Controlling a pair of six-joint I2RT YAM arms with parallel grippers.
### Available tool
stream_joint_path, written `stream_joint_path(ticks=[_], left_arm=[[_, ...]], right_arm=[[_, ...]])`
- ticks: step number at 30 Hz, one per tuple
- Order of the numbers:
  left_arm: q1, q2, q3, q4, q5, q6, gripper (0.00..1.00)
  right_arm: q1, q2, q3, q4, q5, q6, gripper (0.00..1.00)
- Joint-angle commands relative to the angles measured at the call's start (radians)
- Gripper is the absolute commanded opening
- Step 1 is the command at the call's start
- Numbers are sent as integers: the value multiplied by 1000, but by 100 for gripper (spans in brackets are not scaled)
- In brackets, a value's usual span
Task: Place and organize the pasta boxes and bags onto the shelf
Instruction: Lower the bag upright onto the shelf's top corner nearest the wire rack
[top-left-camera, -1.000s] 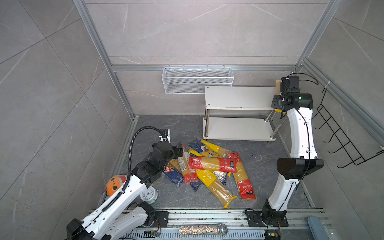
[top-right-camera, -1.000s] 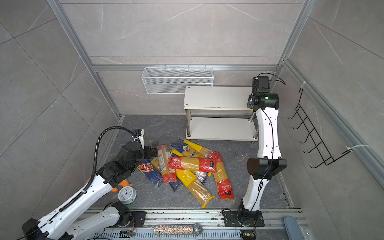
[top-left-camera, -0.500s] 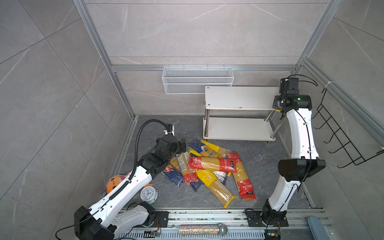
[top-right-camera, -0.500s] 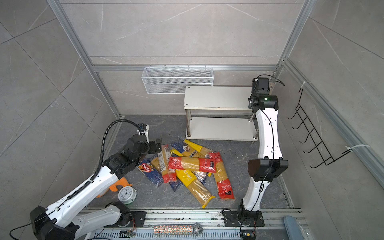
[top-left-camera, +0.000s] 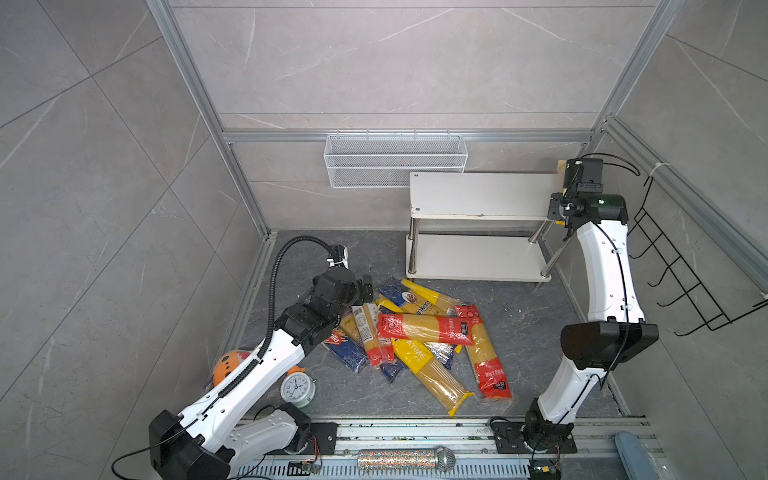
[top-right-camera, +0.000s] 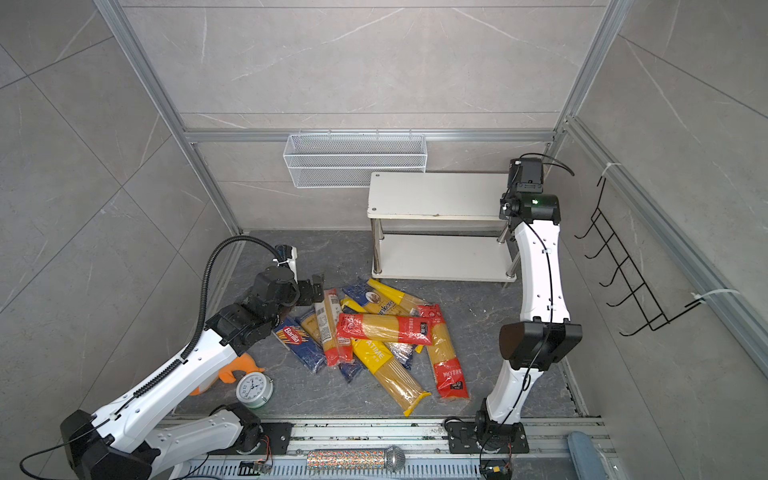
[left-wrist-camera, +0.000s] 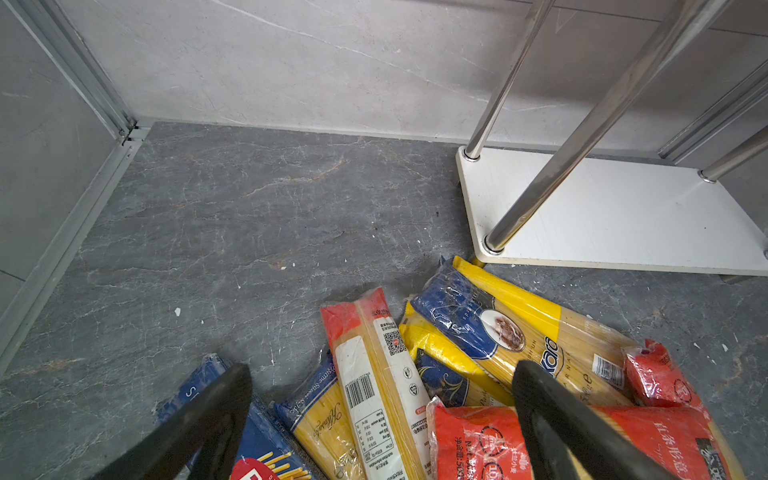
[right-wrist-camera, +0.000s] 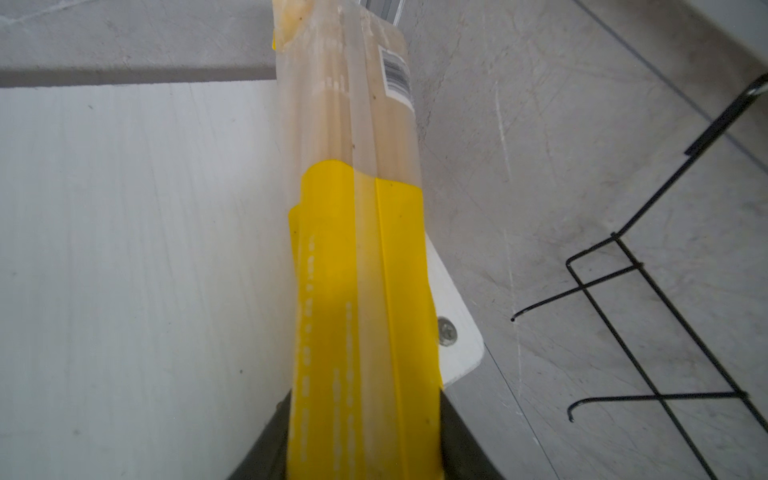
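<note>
While right end effector (right-wrist-camera: 365, 401) clamps yellow-ended bag (right-wrist-camera: 353, 174), far end cropped; left end effector (left-wrist-camera: 382, 370) wide.

Large grey stone-look tiles (top-left-camera: 374, 62) cover the walls, framed by aluminium posts (top-left-camera: 205, 104). The floor (top-left-camera: 374, 253) is dark grey and marbled. A white wire mesh basket (top-left-camera: 395, 162) hangs at upper centre and a black wire hook rack (top-right-camera: 633, 266) at right. The light is soft and even.

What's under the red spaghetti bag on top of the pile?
A yellow bag, a blue-and-yellow bag and another red bag poke out. Their middles are covered.
</note>
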Motion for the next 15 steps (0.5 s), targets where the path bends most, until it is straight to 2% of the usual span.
stream_joint_path(ticks=[1,5,11,15], left_arm=[[-7,-13,37,1,14,-6,100],[-6,-22,34,1,21,-7,100],[-9,-63,10,-1,13,-14,100],[-9,-77,15,-12,9,-12,100]], right_arm=[[20,3,-94,-113,13,-88,48],[45,-41,-143,-66,-1,-126,53],[58,-61,-180,-40,13,-147,54],[61,-77,-204,-18,47,-152,63]])
